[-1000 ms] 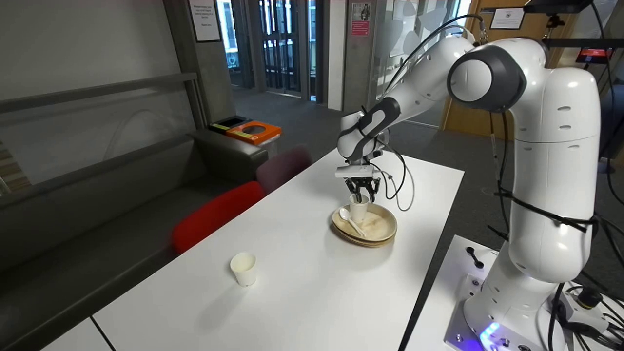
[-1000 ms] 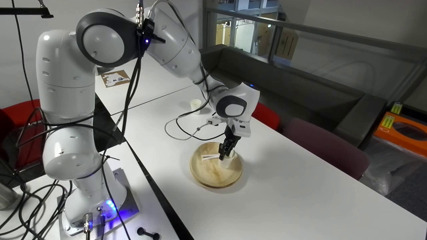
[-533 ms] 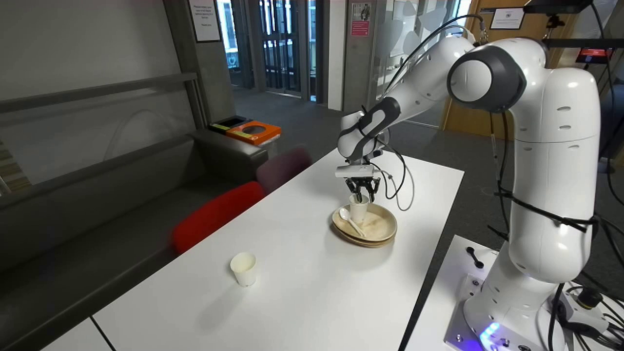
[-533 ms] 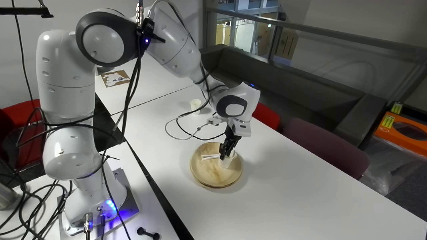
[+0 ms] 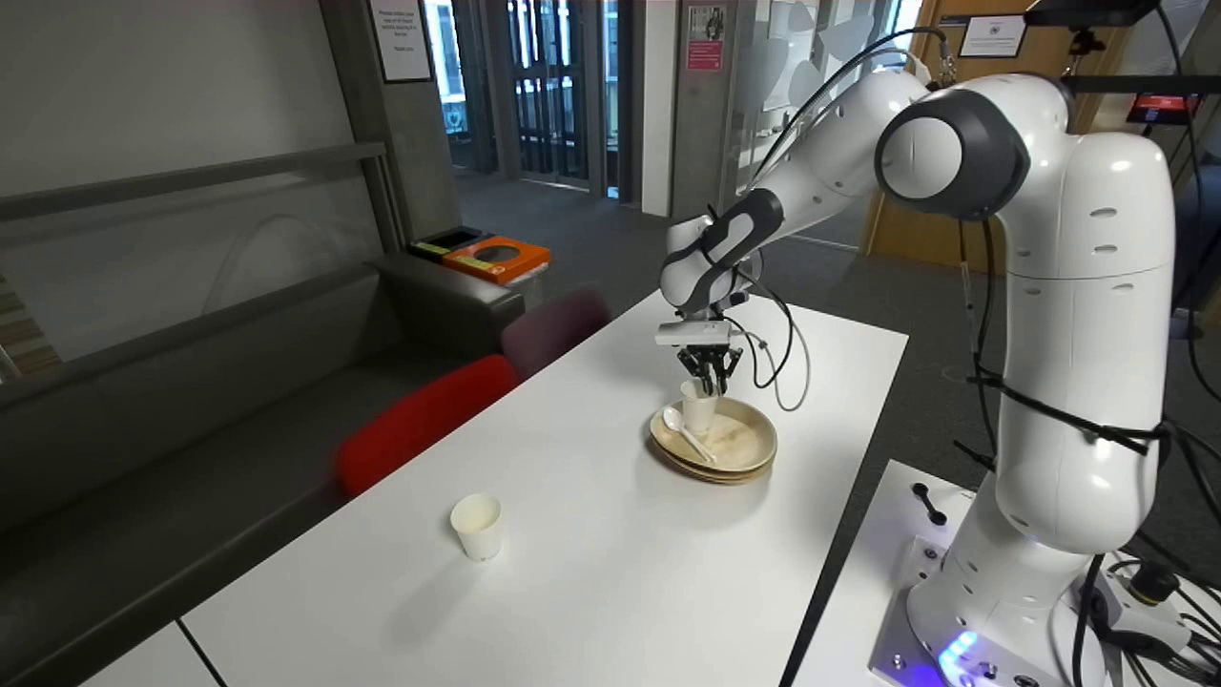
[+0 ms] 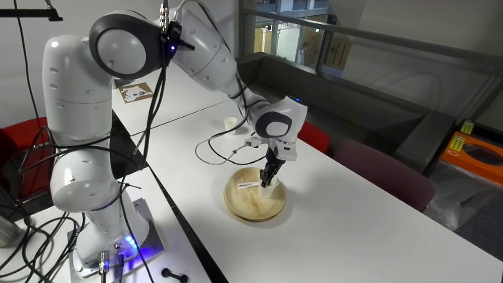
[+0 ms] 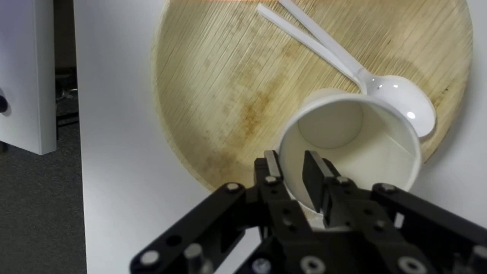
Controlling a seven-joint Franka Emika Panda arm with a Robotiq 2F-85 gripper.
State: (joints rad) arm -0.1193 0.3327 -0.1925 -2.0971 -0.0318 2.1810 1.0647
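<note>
Wrist view: gripper [image 7: 291, 159] over the plate [image 7: 228, 95], jaws apart astride the wall of the cup [image 7: 365, 152], not clenched. Cup upright on the plate, near its edge; spoon [image 7: 405, 101] also on it. I judge the cup light, thin, crushable; gentle pinch at rim should suit.

In both exterior views you have a long white table [image 5: 572, 592], with a red chair [image 5: 429, 420] and a maroon chair [image 5: 558, 329] along its edge and a dark grey sofa [image 5: 210, 382] behind them. Above the sofa you can see a grey rail [image 5: 191, 181] crossing a pale wall [image 5: 162, 86]. Farther back, in an exterior view, you find an orange-lidded bin [image 5: 496, 258] by the sofa's end, dark grey flooring [image 5: 591, 239], a wooden door [image 5: 916, 243], a grey pillar [image 5: 420, 153] bearing a notice [image 5: 401, 38], and tall dark-framed windows [image 5: 544, 91] glowing a bright, pale blue
</note>
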